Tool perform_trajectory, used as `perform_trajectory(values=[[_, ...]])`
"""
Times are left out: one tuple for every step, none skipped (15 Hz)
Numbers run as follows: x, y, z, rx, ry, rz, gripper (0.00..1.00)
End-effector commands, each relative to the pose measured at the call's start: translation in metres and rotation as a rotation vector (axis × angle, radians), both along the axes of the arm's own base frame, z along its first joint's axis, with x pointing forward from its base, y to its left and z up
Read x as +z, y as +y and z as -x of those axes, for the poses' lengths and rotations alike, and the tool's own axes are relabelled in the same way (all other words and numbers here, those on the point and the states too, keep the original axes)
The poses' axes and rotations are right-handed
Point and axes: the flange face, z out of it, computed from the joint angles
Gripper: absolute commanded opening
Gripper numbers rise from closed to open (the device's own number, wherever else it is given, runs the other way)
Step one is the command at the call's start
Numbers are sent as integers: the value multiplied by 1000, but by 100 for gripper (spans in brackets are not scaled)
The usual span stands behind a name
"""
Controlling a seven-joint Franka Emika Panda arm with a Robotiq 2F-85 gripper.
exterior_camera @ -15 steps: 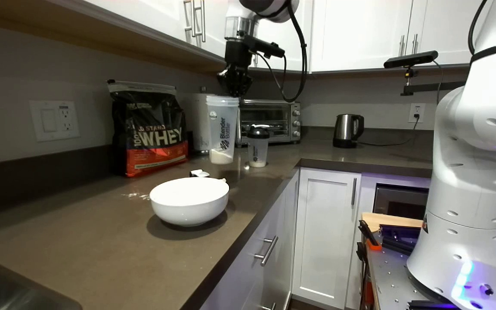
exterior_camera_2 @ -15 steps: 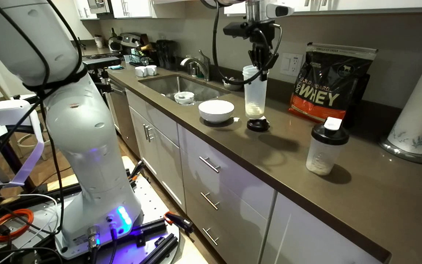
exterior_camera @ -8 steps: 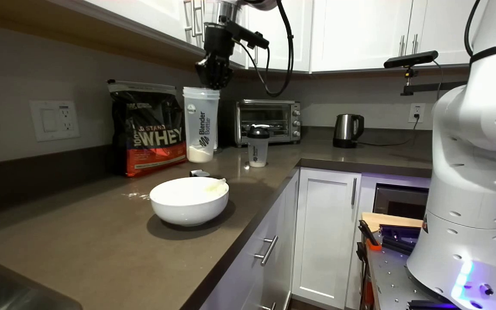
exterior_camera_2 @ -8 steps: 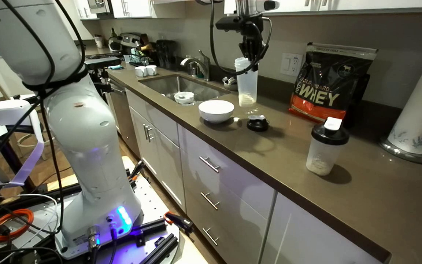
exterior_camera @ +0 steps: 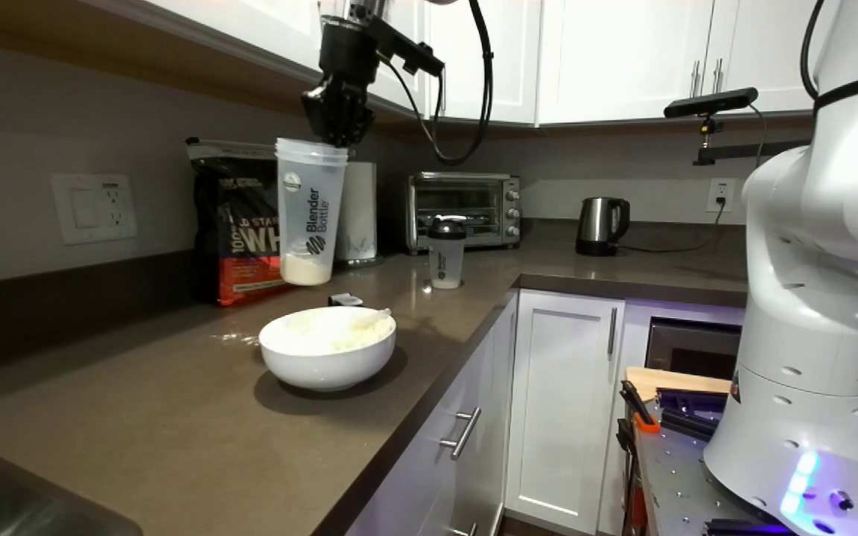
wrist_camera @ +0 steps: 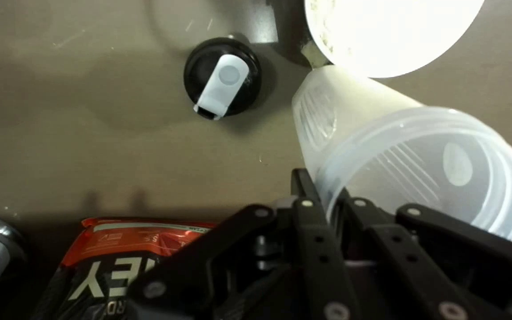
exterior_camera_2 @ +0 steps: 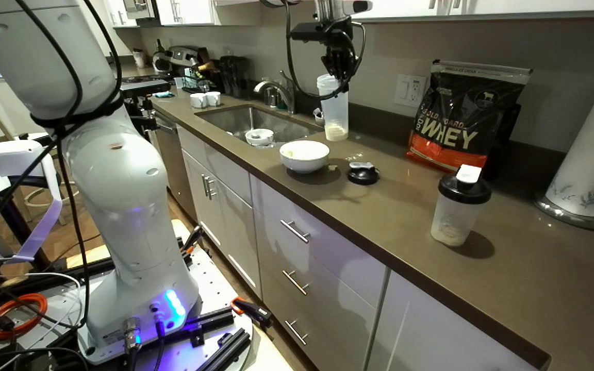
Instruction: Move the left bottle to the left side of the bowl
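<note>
One tall shaker bottle [exterior_camera: 316, 212], held aloft

Our one gripper [wrist_camera: 322, 191] pinches its rim above the counter [exterior_camera: 176, 424], near one white bowl [exterior_camera: 328, 368]. We also count one smaller black-topped shaker bottle [exterior_camera_2: 454, 216], one loose black lid [exterior_camera_2: 363, 175] and one whey bag [exterior_camera_2: 462, 118].

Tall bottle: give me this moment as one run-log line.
gripper: shut on tall bottle | tall bottle: aloft, powder inside | bowl: on counter | set-down: not yet
</note>
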Motion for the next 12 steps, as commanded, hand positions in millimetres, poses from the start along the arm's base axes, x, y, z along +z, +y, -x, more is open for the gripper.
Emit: perform_trajectory(values=[[2,22,-2,36,-65,-40,4],[0,29,-2,47,-75,-50,4],[-2,35,-4,55,-79,-62,4],[-5,41,-4,64,-82,-71,4],[-8,46,-5,71,-81,-82,4],[-12,51,-5,78,-79,-92,4],[-16,55,-7,84,-77,-99,4],[-20,59,-8,90,-71,-108,4],[-24,64,-9,95,-66,-114,4],[-28,67,-10,101,-60,-121,4],[-32,71,-11,108,-55,-126,4],[-36,74,-13,114,-48,-130,4]])
